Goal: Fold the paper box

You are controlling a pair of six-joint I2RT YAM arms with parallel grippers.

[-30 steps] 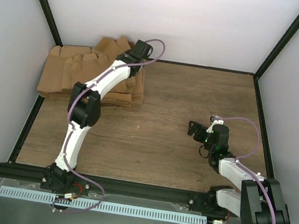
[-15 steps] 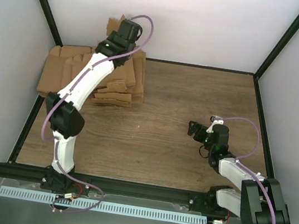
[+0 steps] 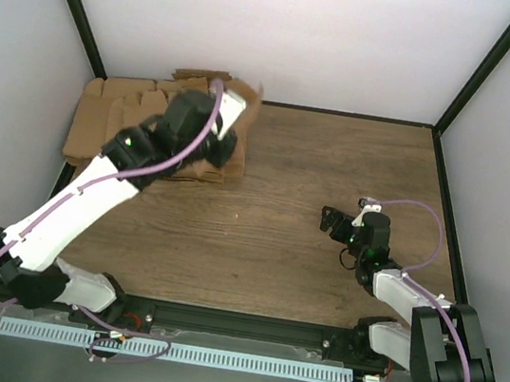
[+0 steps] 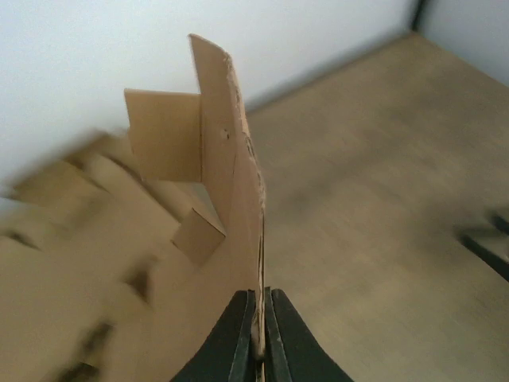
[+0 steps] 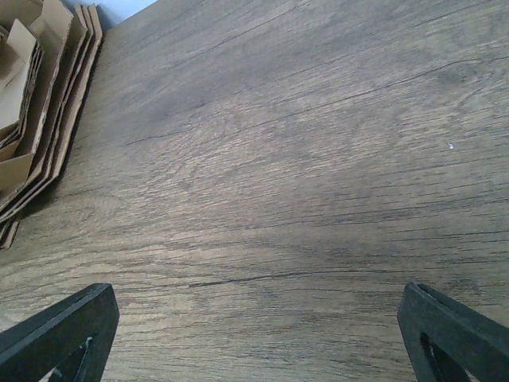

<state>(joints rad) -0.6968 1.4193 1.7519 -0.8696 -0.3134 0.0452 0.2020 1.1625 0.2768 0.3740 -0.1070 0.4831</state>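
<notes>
At the far left, the pile of cardboard blanks (image 3: 102, 120) is lying on the table (image 3: 337, 155). By the pile's right end the left gripper (image 4: 258, 322) is pinching the paper box (image 4: 231, 183) between closed fingers — a flat cut-out, standing edge-up with its flaps sticking out. Well to the right, the right gripper (image 3: 331, 222) is hanging over bare wood — its fingers (image 5: 60, 330) spread wide apart.

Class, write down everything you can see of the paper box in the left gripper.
The paper box is a flat, unfolded piece of plain brown cardboard with rectangular flaps and tabs sticking out. The left gripper pinches one edge between closed jaws, so it stands edge-on to the wrist camera. It is beside the pile of blanks at the table's far left.
</notes>
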